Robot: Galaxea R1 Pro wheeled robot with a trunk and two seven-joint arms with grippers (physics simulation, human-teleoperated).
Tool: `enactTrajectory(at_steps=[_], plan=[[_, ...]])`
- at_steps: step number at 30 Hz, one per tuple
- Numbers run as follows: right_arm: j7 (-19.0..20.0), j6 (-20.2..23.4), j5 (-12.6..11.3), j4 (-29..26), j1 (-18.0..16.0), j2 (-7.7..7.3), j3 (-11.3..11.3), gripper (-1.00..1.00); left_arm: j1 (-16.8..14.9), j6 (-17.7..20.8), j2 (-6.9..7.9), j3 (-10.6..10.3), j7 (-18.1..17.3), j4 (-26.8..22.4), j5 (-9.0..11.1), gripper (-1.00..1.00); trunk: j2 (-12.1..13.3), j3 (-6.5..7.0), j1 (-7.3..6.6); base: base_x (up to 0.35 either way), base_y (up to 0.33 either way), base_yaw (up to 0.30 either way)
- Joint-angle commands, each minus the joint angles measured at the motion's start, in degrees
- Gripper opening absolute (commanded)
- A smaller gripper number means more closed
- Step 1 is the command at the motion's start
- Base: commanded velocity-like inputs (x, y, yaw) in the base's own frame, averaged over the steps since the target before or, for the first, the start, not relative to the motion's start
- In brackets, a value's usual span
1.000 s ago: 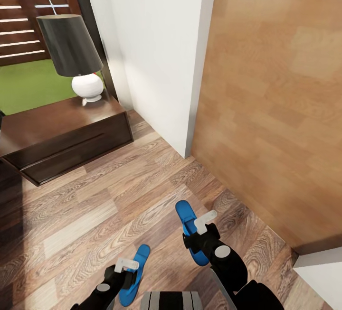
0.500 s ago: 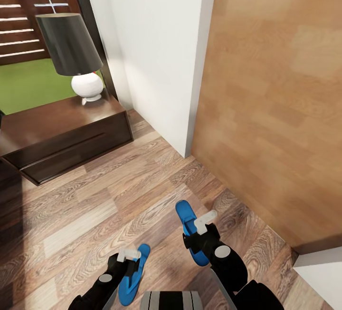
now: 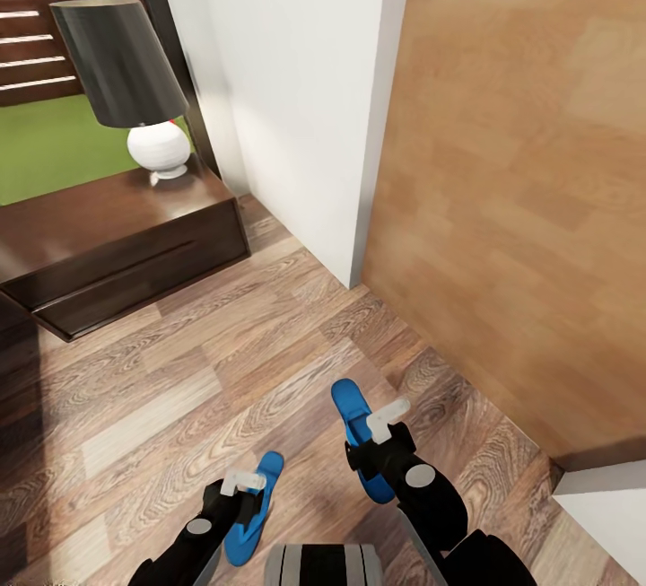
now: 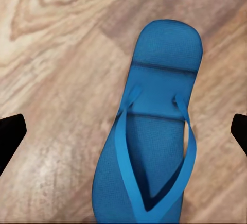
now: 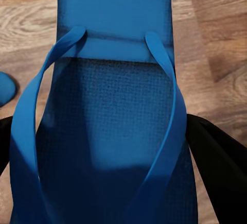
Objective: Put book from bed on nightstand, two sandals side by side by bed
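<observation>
Wood-plank floor [image 3: 179, 371], two blue sandals: left tool [image 3: 240, 489] spread over one [image 4: 149, 147], right tool [image 3: 381, 442] gripping other [image 5: 113, 110]

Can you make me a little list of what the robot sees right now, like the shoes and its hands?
left sandal: blue, flat on the wood floor, under the left gripper
right sandal: blue, between the right gripper's fingers
left gripper: open, fingers wide of the sandal
right gripper: grips the right sandal
nightstand: dark brown, far left
lamp: black shade, white base, on the nightstand
</observation>
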Motion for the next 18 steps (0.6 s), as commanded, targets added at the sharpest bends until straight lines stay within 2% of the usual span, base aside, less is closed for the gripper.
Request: enactTrajectory(at_steps=[1, 10, 18], plan=[[-0.27, 0.31, 0.08, -0.06, -0.04, -0.05, 0.17, -1.0, -0.02, -0.03, 0.03, -0.25, 0.26, -0.02, -0.08, 1.0, -0.03, -0.26, 0.01, 0.0, 0.0, 0.0], [-0.23, 0.3, 0.08, -0.06, -0.01, -0.04, 0.28, -1.0, -0.02, -0.05, -0.05, -0.25, 0.23, 0.16, -0.08, 1.0, -0.15, -2.26, 0.24, 0.0, 0.0, 0.0], [-0.23, 0.23, 0.08, -0.13, -0.06, 0.01, 0.27, -1.0, -0.02, -0.03, -0.06, -0.25, 0.18, -0.21, -0.08, 1.0, -0.15, -2.26, 0.24, 0.0, 0.0, 0.0]])
